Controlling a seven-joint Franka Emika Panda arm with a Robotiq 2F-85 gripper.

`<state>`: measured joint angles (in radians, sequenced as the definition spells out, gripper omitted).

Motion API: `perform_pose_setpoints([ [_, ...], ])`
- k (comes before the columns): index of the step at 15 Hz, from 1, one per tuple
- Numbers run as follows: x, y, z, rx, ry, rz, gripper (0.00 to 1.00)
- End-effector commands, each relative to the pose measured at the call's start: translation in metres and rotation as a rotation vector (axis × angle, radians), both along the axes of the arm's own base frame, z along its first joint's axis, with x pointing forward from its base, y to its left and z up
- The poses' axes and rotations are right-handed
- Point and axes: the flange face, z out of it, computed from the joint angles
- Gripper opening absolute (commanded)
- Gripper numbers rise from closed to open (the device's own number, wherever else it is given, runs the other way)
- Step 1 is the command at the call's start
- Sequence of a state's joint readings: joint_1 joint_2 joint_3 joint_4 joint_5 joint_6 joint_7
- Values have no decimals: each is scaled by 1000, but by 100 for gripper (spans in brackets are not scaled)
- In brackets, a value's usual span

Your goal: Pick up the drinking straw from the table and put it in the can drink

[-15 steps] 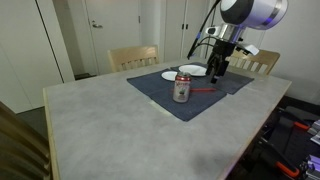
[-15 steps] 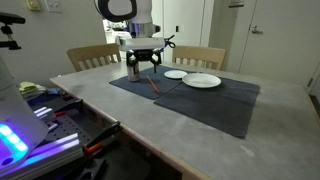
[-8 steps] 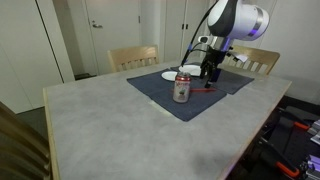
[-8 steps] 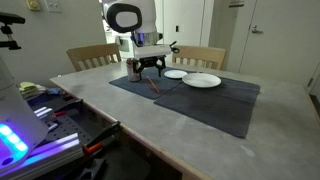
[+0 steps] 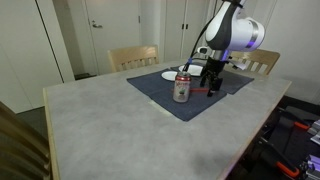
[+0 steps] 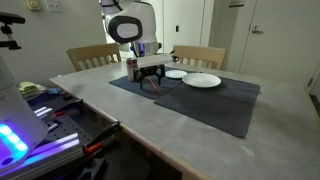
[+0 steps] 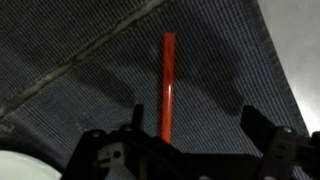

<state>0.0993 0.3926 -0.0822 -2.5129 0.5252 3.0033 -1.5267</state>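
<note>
The red drinking straw (image 7: 168, 85) lies flat on the dark blue mat (image 7: 230, 70). It also shows in both exterior views (image 5: 203, 90) (image 6: 153, 91). My gripper (image 7: 197, 125) is open and hangs low over the straw's near end. The straw runs between the fingers, close to the left finger (image 7: 137, 115). In the exterior views my gripper (image 5: 211, 84) (image 6: 150, 80) is down near the mat, just beside the can drink (image 5: 182, 88) (image 6: 131, 68). The can stands upright on the mat. The grey table (image 5: 100, 120) carries the mat.
Two white plates (image 5: 192, 70) (image 6: 202, 80) sit on the mat behind the can. Wooden chairs (image 5: 133, 57) (image 6: 200, 56) stand at the far side of the table. Equipment (image 6: 40, 120) lies on a black stand beside the table.
My gripper has come down towards the mat and now sits low over the straw. The straw and the can have not moved.
</note>
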Motion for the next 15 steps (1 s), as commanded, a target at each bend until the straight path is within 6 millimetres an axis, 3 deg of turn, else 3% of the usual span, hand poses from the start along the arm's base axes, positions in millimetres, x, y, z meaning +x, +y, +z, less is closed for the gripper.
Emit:
perform_pose_setpoints([
  [1,5,-11,-8,-30,-18,33,90],
  [7,12,-42,-2,-68,-37,8,87],
  [9,13,-51,-1,-77,-39,-2,79],
  [10,13,-54,0,-80,-39,-7,69],
  [15,6,-56,-5,-77,-11,-11,58],
])
